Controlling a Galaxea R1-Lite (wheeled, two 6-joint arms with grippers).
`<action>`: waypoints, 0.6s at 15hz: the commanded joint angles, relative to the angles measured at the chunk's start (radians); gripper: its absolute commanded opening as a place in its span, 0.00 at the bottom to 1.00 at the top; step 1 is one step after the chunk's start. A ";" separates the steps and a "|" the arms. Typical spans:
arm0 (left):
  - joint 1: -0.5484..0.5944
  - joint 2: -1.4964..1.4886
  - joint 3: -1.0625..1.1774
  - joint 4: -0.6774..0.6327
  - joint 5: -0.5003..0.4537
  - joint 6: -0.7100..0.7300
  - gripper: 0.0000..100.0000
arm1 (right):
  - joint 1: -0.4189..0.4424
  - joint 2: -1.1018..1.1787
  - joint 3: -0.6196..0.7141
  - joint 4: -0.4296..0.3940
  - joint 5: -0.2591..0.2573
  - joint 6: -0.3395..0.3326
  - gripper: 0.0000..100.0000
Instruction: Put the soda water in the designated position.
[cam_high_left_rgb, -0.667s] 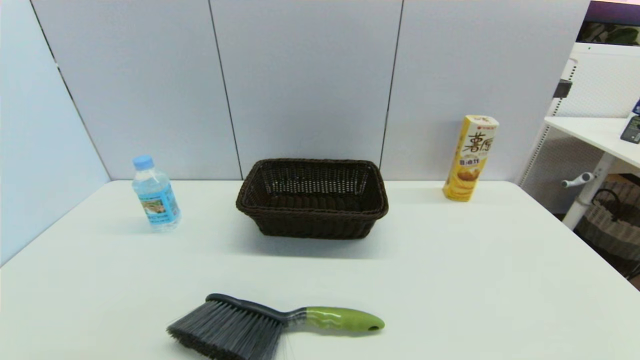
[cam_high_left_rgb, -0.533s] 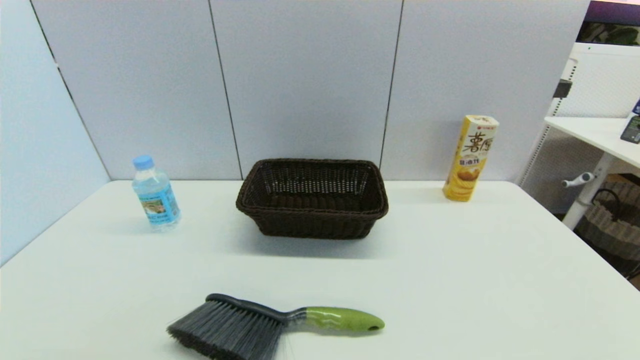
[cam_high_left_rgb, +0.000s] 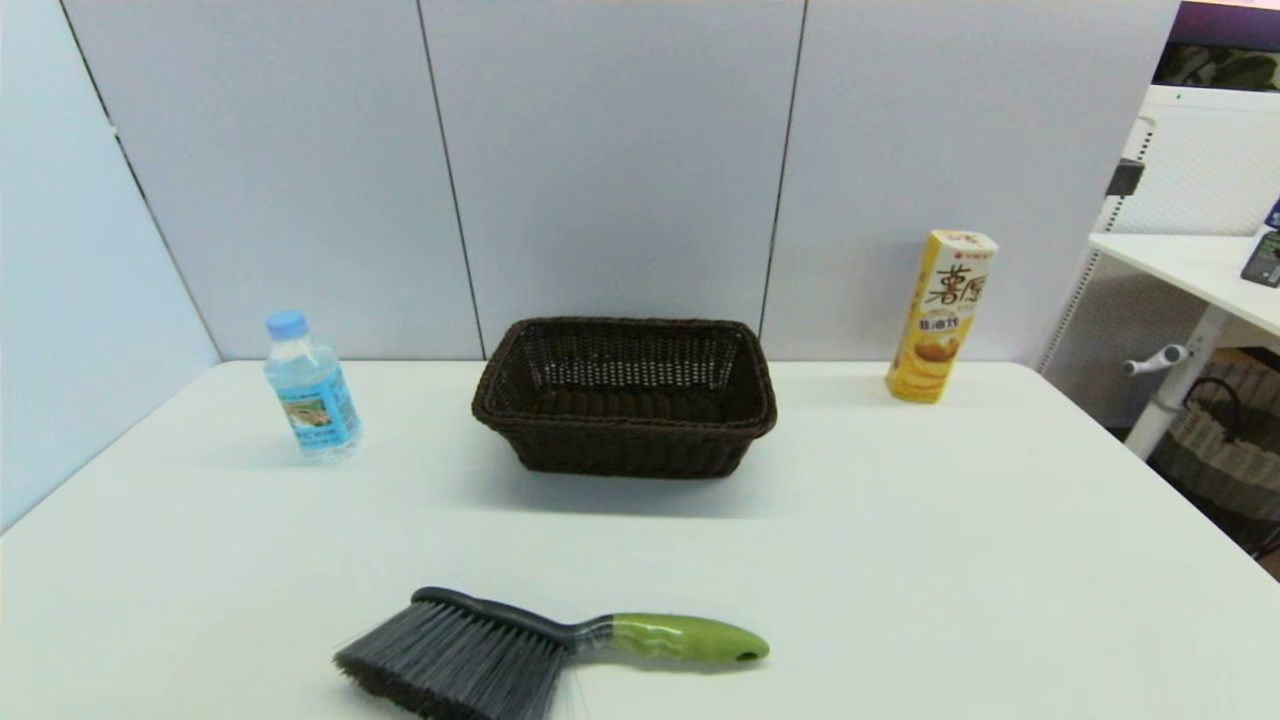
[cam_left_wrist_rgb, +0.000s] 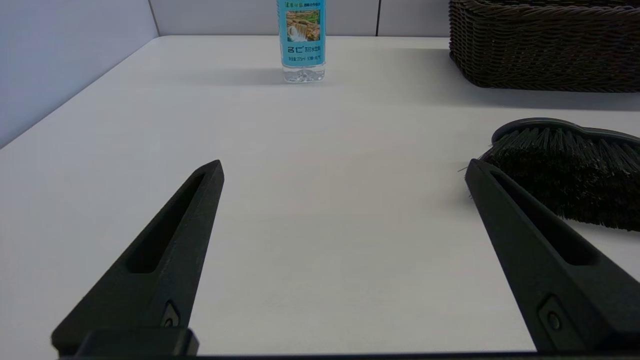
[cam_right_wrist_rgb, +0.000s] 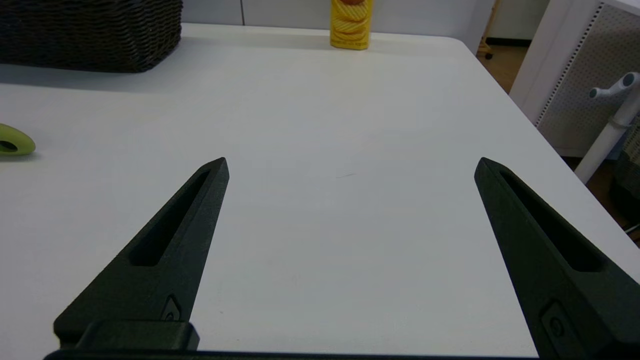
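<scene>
The soda water (cam_high_left_rgb: 311, 390) stands upright at mid-left of the head frame, left of the basket (cam_high_left_rgb: 625, 395). Left gripper (cam_left_wrist_rgb: 342, 172) and right gripper (cam_right_wrist_rgb: 350, 167) both gape, grasping nothing.

Blue-capped, blue-labelled soda water (cam_high_left_rgb: 311, 393), dark brown woven basket (cam_high_left_rgb: 625, 395), yellow box (cam_high_left_rgb: 941, 316), green-handled brush (cam_high_left_rgb: 540, 652).

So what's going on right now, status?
Left gripper and right gripper open, low over table, holding nothing. Bottle upright, untouched, left of basket. Brush lies near; path to bottle clear.
</scene>
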 joint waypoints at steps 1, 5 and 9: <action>0.001 0.001 0.000 -0.001 0.000 0.000 1.00 | 0.000 0.001 -0.001 0.000 0.001 -0.001 1.00; 0.001 0.001 0.000 -0.001 0.000 -0.004 1.00 | 0.000 0.001 0.000 0.000 0.001 -0.001 1.00; -0.001 0.018 -0.003 0.007 0.000 -0.001 1.00 | 0.000 0.001 0.000 0.000 0.001 -0.001 1.00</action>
